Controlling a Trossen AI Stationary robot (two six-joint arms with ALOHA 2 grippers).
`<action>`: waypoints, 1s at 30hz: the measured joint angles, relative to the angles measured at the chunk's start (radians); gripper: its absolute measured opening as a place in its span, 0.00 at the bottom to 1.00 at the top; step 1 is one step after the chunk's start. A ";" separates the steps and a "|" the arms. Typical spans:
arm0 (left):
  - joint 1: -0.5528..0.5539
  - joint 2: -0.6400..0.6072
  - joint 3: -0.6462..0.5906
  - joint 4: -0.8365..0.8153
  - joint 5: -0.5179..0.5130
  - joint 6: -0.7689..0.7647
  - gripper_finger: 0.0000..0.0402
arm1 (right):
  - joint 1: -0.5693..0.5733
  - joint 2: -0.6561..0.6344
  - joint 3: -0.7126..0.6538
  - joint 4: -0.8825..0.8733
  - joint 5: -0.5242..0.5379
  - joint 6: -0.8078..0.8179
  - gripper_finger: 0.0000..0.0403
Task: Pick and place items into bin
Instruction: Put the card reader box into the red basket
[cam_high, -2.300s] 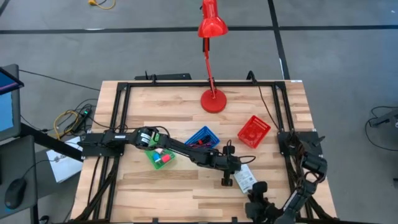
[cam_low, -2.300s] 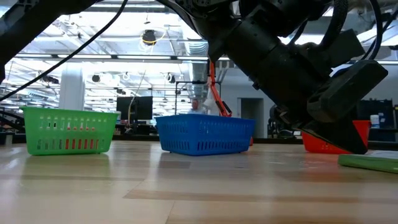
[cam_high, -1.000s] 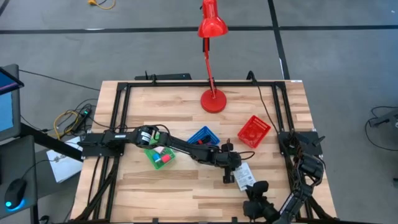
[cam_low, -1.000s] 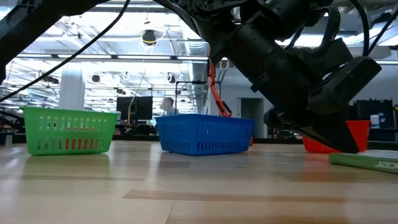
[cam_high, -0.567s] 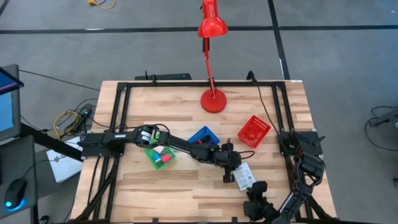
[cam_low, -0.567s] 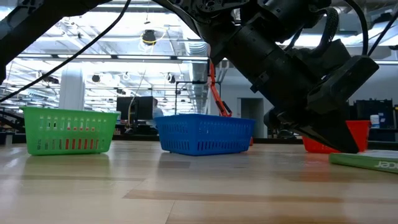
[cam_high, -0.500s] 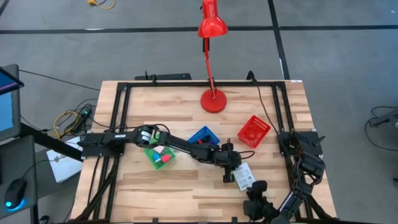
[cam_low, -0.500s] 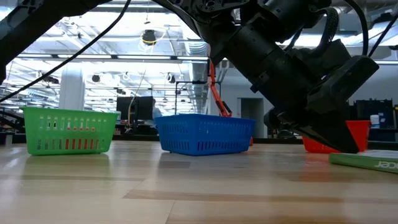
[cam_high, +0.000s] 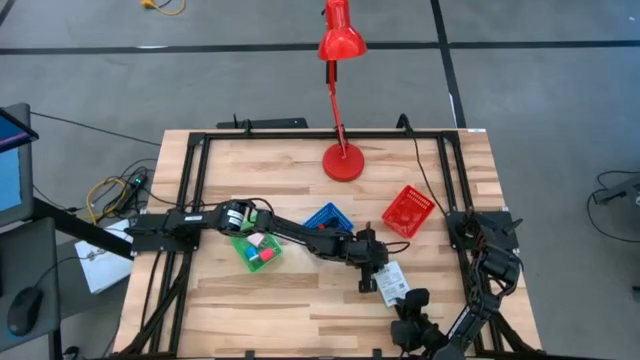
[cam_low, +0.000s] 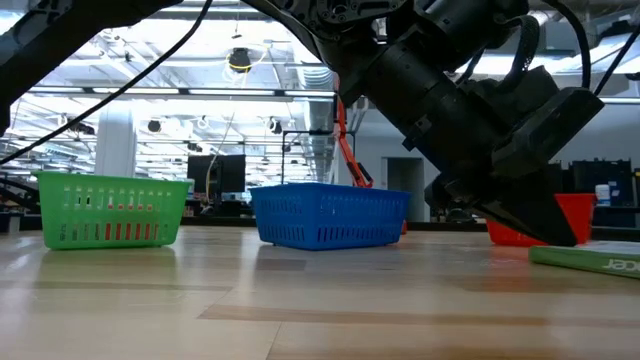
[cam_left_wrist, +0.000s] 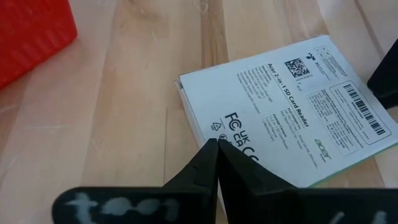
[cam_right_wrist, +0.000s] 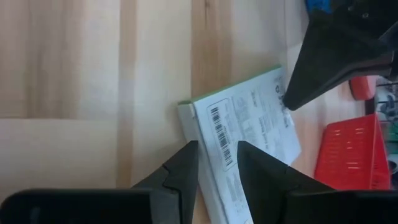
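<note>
Left end effector (cam_left_wrist: 216, 152) fingers together, tips on white packet (cam_left_wrist: 292, 106) edge. Right end effector (cam_right_wrist: 217, 155) slightly apart nearby. Risk: closed tips shove the flat packet along the table (cam_high: 290, 300) instead of gripping; arms may clash.

Just ahead of my left pincer (cam_left_wrist: 217, 163), whose closed tips rest on its near edge, lies a flat white printed cardboard packet (cam_left_wrist: 292, 106) with a green rim. On its face I read "FC", "UK CA", and a line "Acer 2-in-1 SD Card Reader". It also carries a square code, a barcode and blocks of small print too fine for me to read. From my right pincer (cam_right_wrist: 214, 163), fingers parted at its edge, its barcode and small print show.
</note>
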 joint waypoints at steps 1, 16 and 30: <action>-0.002 0.000 0.000 0.000 -0.004 0.000 0.00 | -0.003 0.000 0.000 -0.001 -0.001 -0.006 0.26; 0.017 0.000 0.000 -0.003 -0.006 -0.010 0.00 | 0.043 0.012 0.090 -0.054 -0.022 0.034 0.26; 0.040 0.003 0.033 -0.032 -0.026 -0.005 0.00 | 0.047 0.008 0.131 -0.069 -0.056 0.051 0.26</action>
